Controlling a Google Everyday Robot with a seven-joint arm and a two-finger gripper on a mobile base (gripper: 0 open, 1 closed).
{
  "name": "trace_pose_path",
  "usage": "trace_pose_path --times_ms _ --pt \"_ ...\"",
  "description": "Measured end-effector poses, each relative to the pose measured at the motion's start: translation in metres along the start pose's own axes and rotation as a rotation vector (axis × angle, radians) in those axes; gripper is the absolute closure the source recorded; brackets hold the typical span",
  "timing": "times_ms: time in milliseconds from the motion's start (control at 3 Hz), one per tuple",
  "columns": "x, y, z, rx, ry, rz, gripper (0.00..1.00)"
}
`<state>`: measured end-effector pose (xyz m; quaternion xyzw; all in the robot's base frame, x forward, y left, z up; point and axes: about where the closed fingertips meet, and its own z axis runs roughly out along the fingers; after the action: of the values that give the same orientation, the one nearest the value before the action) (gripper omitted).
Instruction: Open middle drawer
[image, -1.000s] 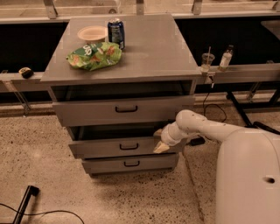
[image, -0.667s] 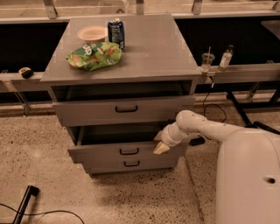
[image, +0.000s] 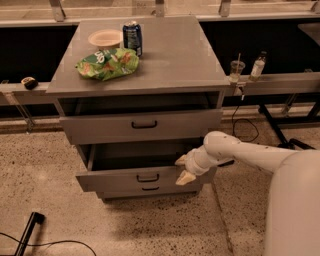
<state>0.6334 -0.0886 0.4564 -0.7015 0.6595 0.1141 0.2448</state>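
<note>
Grey metal, the middle drawer (image: 112, 181) sits left of centre in the lower half of the frame, pulled part-way out of the cabinet (image: 175, 60), with its dark inside showing behind the front panel. Its small black handle (image: 148, 177) hangs free. The gripper (image: 183, 169) is instead at the right end of the front panel, with one pale finger (image: 180, 160) over the rim and the other against the face, so it appears hooked over the panel itself.

Because the hold is off-centre, the pull should run straight out toward the bottom edge of the frame. Any sideways drift would likely skew the drawer on its slides and jam it. A slow, level pull should also stop the thin rim slipping free of the fingers.

Above it is the taller top drawer (image: 100, 131), and below it the bottom drawer (image: 150, 190) shows only as a sliver. A green bag (image: 107, 64), a can (image: 132, 37) and a bowl (image: 105, 38) sit on the cabinet's top at upper left, so jolts are best avoided.
</note>
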Motion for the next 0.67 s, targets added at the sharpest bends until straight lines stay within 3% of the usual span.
trace_pose_path --times_ms 333,667 --pt "-0.015 0.031 -0.007 -0.05 -0.014 -0.024 0.42" --pt "-0.027 0.047 -0.017 -0.069 -0.023 -0.048 0.42"
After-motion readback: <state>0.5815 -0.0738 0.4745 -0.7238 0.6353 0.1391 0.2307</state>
